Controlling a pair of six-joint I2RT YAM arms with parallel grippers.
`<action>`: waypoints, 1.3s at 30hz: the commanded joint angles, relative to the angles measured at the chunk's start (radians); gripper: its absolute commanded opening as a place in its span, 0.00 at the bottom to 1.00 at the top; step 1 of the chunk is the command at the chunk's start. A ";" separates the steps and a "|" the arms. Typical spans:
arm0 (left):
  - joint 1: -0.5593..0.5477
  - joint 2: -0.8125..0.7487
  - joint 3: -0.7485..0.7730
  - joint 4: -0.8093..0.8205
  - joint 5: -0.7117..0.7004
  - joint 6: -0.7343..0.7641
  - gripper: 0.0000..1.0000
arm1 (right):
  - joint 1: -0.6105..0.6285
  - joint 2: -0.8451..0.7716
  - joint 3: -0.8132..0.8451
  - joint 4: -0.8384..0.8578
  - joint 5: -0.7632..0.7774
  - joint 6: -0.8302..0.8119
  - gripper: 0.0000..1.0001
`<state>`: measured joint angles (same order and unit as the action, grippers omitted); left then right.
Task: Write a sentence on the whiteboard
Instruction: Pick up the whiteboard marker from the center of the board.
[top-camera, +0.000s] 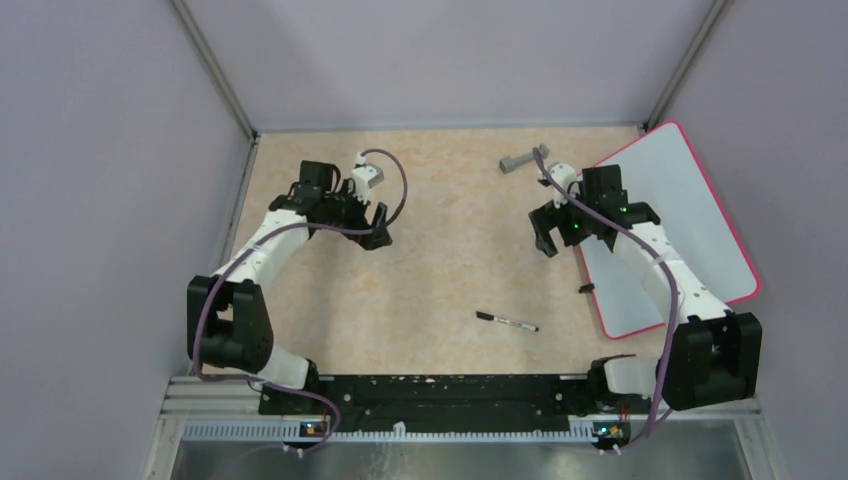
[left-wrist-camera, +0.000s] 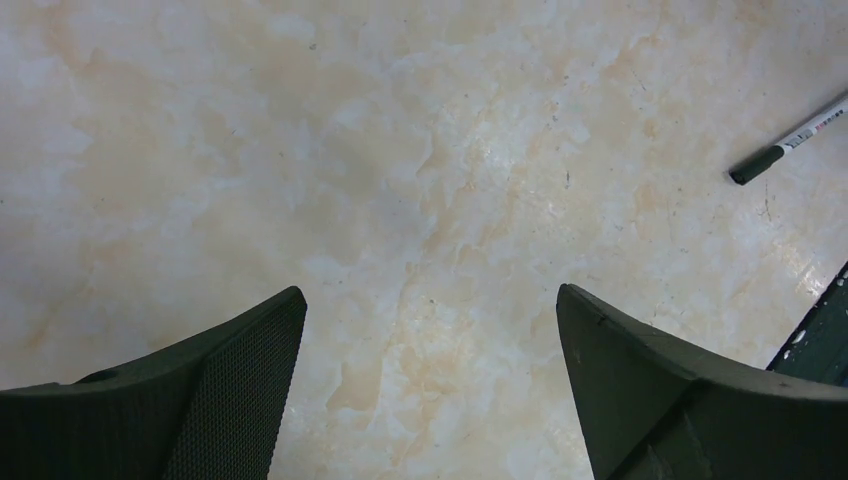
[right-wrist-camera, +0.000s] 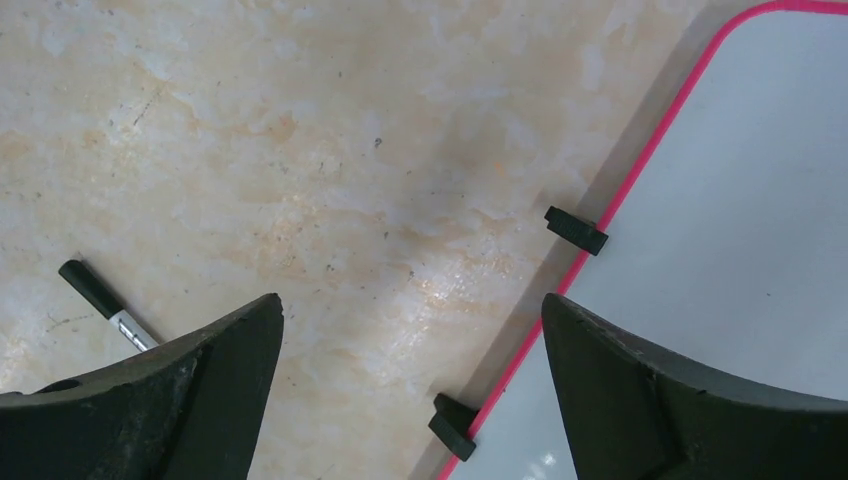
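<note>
The whiteboard (top-camera: 690, 215) lies at the right of the table, white with a pink-red rim, its surface blank; no sentence shows on it. In the right wrist view the whiteboard (right-wrist-camera: 740, 230) fills the right side, with two black clips (right-wrist-camera: 576, 230) on its left edge. A black-and-white marker (top-camera: 507, 321) lies on the table near the front middle; it also shows in the left wrist view (left-wrist-camera: 790, 140) and the right wrist view (right-wrist-camera: 105, 302). My left gripper (top-camera: 380, 228) is open and empty over bare table (left-wrist-camera: 430, 300). My right gripper (top-camera: 545, 232) is open and empty above the board's left edge (right-wrist-camera: 412, 310).
A small grey eraser-like tool (top-camera: 520, 161) lies at the back, left of the whiteboard's top corner. Grey walls close in the table on the left, back and right. The black base rail (top-camera: 430, 390) runs along the near edge.
</note>
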<state>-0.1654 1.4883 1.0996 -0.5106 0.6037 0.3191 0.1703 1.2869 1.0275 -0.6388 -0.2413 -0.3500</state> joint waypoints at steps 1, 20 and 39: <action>-0.011 -0.054 -0.011 0.033 0.098 0.066 0.99 | 0.012 0.005 0.039 0.002 -0.001 -0.107 0.97; -0.697 0.162 0.042 0.161 -0.003 0.404 0.96 | -0.141 0.164 0.242 -0.109 -0.049 -0.233 0.95; -0.898 0.562 0.281 0.131 -0.083 0.424 0.42 | -0.149 0.163 0.223 -0.122 -0.053 -0.263 0.95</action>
<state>-1.0489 2.0289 1.3605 -0.3698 0.5442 0.7181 0.0219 1.4506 1.2270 -0.7597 -0.2825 -0.5850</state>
